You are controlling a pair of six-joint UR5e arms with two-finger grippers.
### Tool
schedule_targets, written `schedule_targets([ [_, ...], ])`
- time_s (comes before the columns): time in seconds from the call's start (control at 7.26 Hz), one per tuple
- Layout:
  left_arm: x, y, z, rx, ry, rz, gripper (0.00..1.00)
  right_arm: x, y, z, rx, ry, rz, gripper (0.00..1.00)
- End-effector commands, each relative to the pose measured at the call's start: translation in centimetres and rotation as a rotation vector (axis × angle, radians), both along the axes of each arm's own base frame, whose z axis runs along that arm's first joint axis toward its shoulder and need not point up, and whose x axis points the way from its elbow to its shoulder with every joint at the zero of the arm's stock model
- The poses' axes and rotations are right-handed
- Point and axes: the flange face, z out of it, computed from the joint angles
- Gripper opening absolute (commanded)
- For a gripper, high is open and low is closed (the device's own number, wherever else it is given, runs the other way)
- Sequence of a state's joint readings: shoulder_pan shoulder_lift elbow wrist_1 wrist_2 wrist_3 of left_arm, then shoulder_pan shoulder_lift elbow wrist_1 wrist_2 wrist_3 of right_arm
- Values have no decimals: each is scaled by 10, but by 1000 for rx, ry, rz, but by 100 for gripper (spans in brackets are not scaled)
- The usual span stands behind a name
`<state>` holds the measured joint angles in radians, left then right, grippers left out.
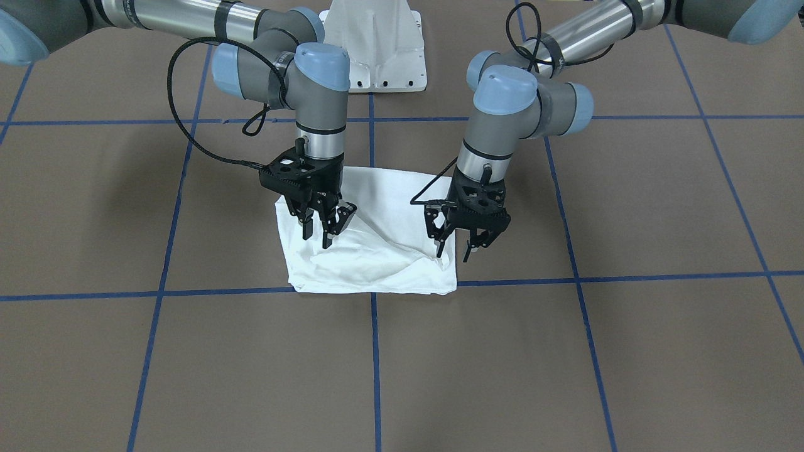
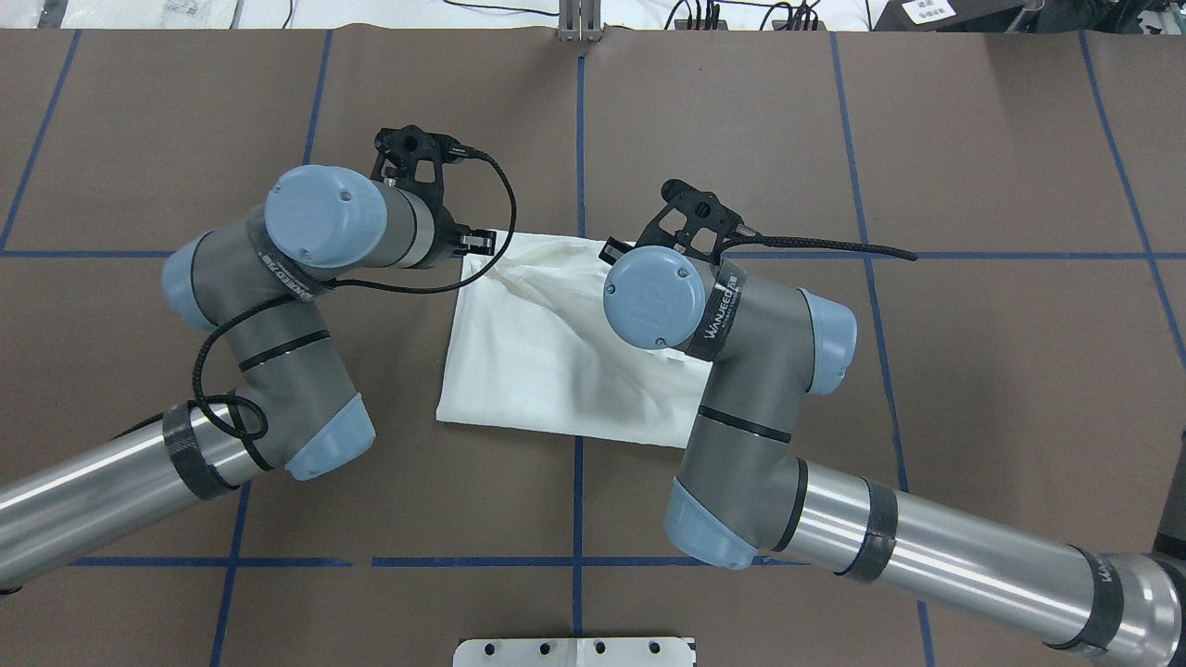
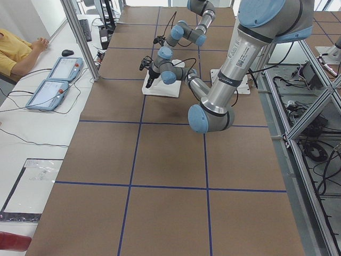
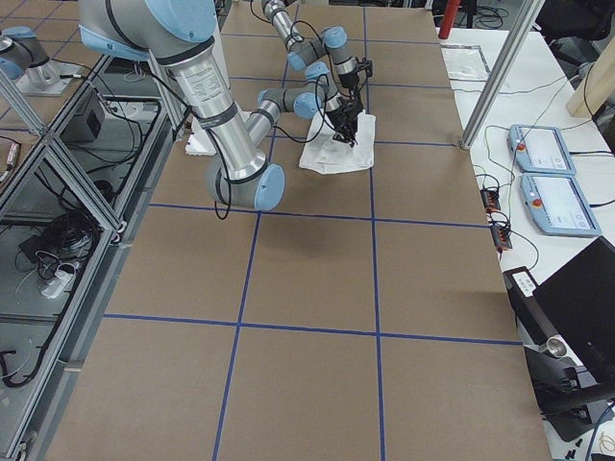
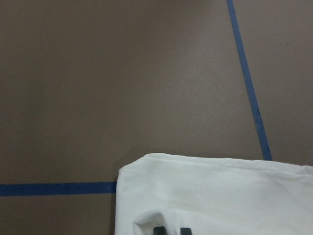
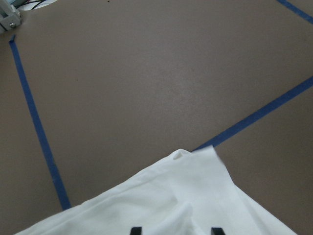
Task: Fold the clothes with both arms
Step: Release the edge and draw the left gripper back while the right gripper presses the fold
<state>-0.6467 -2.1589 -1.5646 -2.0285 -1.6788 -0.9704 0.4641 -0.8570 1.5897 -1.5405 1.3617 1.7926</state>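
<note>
The shirt (image 1: 370, 263) is soft, light, limp cotton. It will probably sag and slide on itself unless pinched through all layers at the two corners farthest from the white pedestal base (image 1: 375, 44). It is plain white, folded into a compact, creased rectangle, and no print or collar shows. It lies on the brown surface (image 1: 188, 351) straight out from the base. The right gripper (image 1: 325, 227) and left gripper (image 1: 463, 246) hang over its far half, one by each corner, fingers spread and holding nothing.
</note>
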Motion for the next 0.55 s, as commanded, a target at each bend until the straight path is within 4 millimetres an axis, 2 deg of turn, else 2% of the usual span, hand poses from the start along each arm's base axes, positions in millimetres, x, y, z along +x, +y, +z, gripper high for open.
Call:
schedule_targets([
  [0.0,-48,-19,13,89,-48,71,100,-29,16,-18,11,1,-51,100],
  [0.14,-49,-19,12,88,-46,68,100,-42,25,-15,9,13,-69,100],
  [0.28,-47,-18,14,81,-45,68,100,-42,21,-13,25,33,-88,100],
  [0.41,-48,-16,20,73,-50,68,100,-30,0,-14,34,47,-73,100],
])
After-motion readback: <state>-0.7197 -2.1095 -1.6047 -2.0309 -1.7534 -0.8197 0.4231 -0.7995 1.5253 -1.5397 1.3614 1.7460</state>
